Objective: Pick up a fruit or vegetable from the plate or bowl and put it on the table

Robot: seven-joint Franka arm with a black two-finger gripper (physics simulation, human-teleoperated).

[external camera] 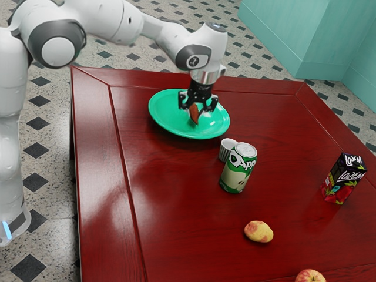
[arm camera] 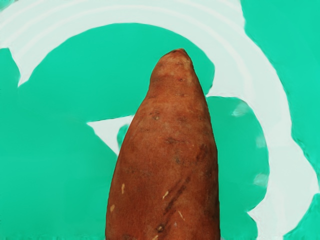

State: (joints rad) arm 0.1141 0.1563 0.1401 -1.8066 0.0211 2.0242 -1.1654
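Observation:
My gripper [external camera: 198,108] is over the green plate [external camera: 166,122], at the reddish-brown sweet potato [external camera: 194,114]. Part of the sweet potato is hidden behind or within the gripper, and its lower end points down toward the plate. In the wrist view the sweet potato [arm camera: 167,150] runs from the lower edge to a blunt tip, large and close under my hand, with the green and pale plate [arm camera: 60,165] behind it. Whether the sweet potato is gripped or touches the plate, I cannot tell.
Beside the plate stand a small ribbed white cup [external camera: 226,150] and a green can [external camera: 239,168]. Farther toward the exterior view's right is a dark juice carton [external camera: 343,178]. A yellow-red potato-like item [external camera: 258,231] and an apple [external camera: 310,276] lie on the red table [external camera: 188,205].

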